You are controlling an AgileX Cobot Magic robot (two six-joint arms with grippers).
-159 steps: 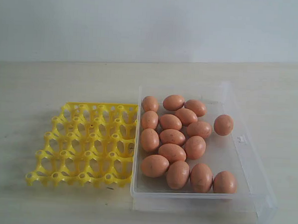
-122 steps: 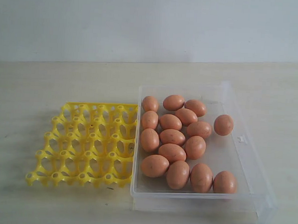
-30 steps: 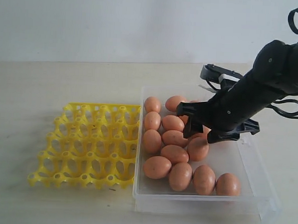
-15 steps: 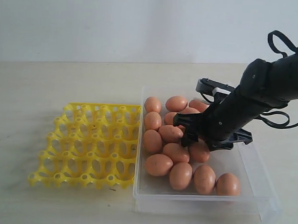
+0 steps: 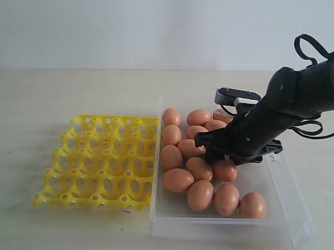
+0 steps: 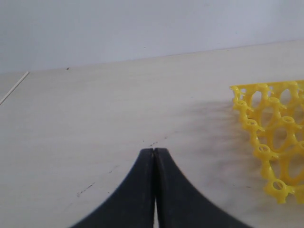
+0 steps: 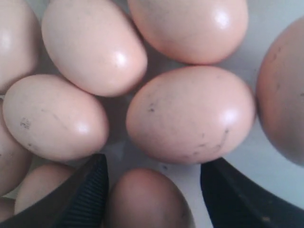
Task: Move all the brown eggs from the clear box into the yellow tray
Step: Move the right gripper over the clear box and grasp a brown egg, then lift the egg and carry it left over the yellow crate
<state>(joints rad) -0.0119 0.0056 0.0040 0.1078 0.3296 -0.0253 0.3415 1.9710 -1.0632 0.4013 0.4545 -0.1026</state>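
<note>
Pale wooden bench (image 5: 73, 92) before a plain white wall (image 5: 133, 22), exterior view. On the left lies the yellow tray (image 5: 98, 160). Its right edge is just beside the clear box (image 5: 287, 187), which occupies the right half of the scene. All visible brown eggs (image 5: 178, 180) lie in the box, clustered touching one another toward its left wall, with one egg (image 5: 253, 205) at the near right. The black right arm (image 5: 303, 98) reaches in from the far right and hides part of the cluster. The right end effector (image 5: 207, 149) is low over the middle of the cluster. In the right wrist view its jaws stand wide, one egg (image 7: 147, 204) between the two fingers (image 7: 80, 199); whether they touch it cannot be told. In the left wrist view the left end effector (image 6: 155, 156) has its fingers pressed together, holds nothing, and hangs over bare bench beside a tray corner (image 6: 270, 137).
</note>
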